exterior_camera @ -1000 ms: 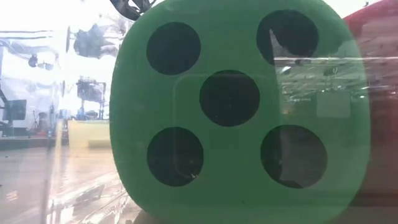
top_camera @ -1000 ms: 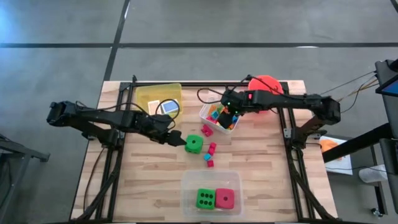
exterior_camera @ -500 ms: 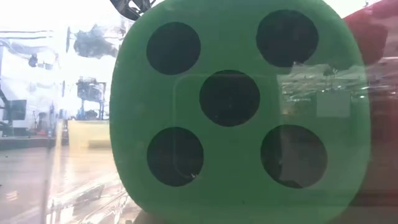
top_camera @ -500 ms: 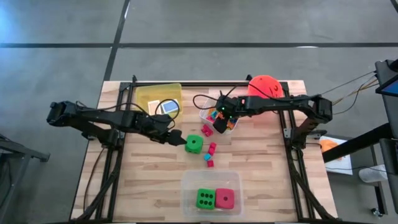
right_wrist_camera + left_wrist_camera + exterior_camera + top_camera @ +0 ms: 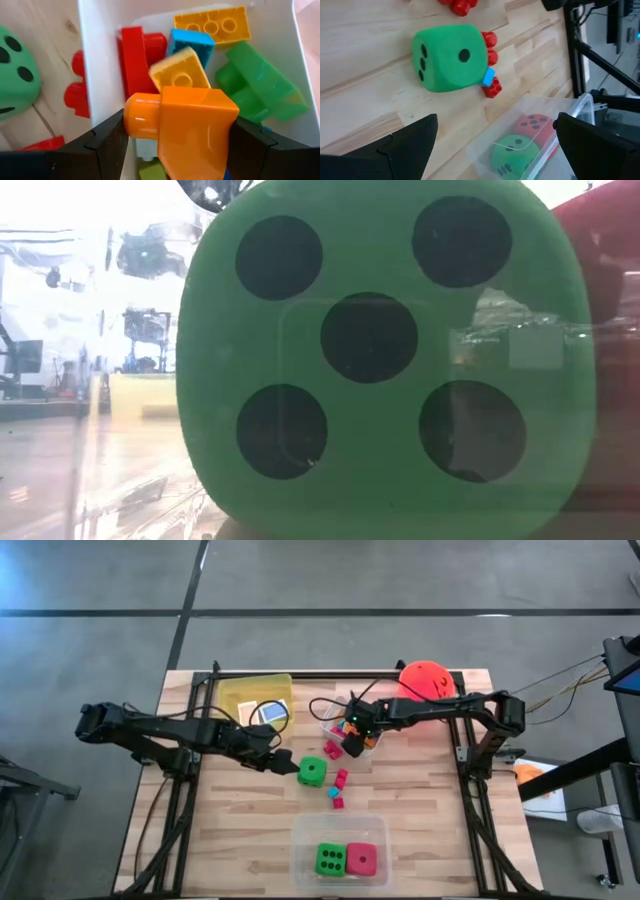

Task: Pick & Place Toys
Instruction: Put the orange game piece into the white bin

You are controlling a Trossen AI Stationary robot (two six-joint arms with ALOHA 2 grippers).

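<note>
The right tool [image 5: 175,145] grips an orange block [image 5: 187,132] over the white tub [image 5: 335,725], which holds red, yellow, blue and green blocks [image 5: 210,55]. The left tool [image 5: 495,145] hangs open well above the tabletop [image 5: 240,830] just beside a green die [image 5: 312,772]. Small red and blue blocks [image 5: 337,790] lie by that die. The clear tub [image 5: 340,830] holds a green and a pink die

We saw even, bright daylight from above — shadows on the wooden table [image 5: 240,830] were faint. In the low view the far room was washed out white, and glare streaked the clear tub wall [image 5: 520,330] — the green die [image 5: 385,350] loomed close and soft.
</note>
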